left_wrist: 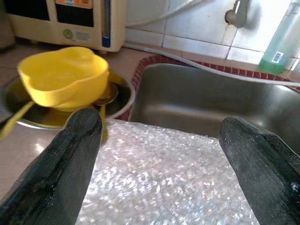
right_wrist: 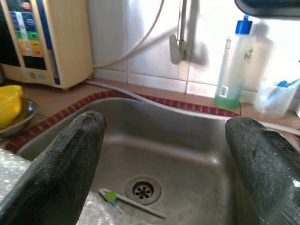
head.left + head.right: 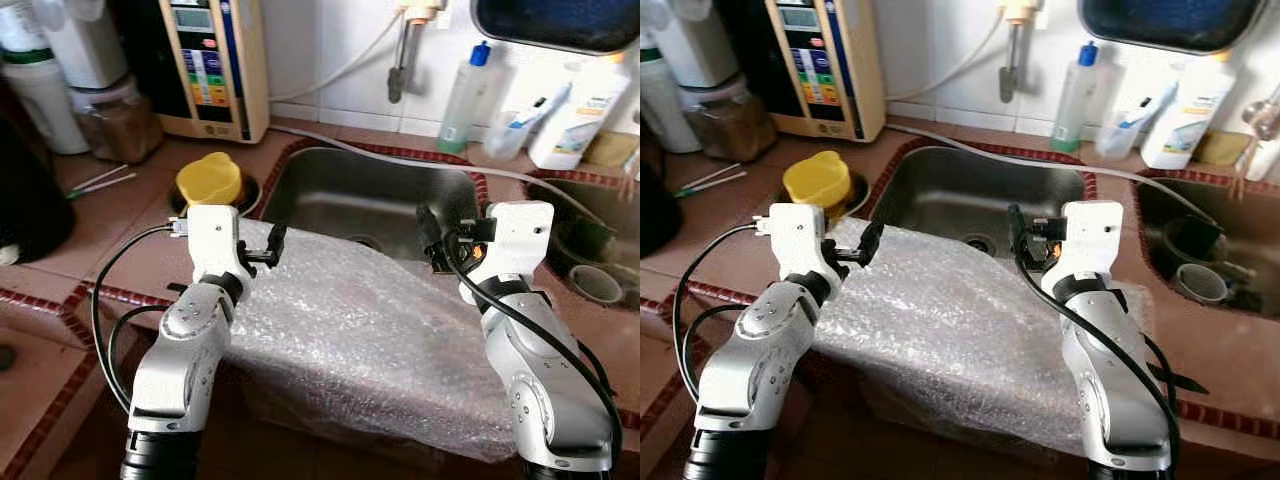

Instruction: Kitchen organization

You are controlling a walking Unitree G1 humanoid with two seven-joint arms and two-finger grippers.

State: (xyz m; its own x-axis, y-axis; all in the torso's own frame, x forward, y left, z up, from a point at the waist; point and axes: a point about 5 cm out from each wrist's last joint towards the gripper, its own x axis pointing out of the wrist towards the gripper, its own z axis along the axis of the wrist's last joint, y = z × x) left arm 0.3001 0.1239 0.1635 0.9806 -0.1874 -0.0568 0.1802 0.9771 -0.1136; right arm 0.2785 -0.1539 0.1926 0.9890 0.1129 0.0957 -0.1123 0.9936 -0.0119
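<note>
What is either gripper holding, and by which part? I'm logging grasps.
Nothing. The left gripper and right gripper are both open above the bubble wrap.

Both my silver arms reach forward, bent at the elbow; my left tool (image 3: 272,246) and right tool (image 3: 430,240) each hold their black fingers spread apart, gripping nothing

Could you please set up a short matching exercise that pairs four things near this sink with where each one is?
Things:
1. yellow container
2. bubble wrap sheet
3. toothbrush
4. clear bottle with blue cap

Places:
A. lying in the sink basin beside the drain
B. standing on the ledge behind the sink
C. sitting in a metal bowl left of the sink
D. draped over the front edge of the sink

Pairs: 1-C, 2-D, 3-A, 4-B
</note>
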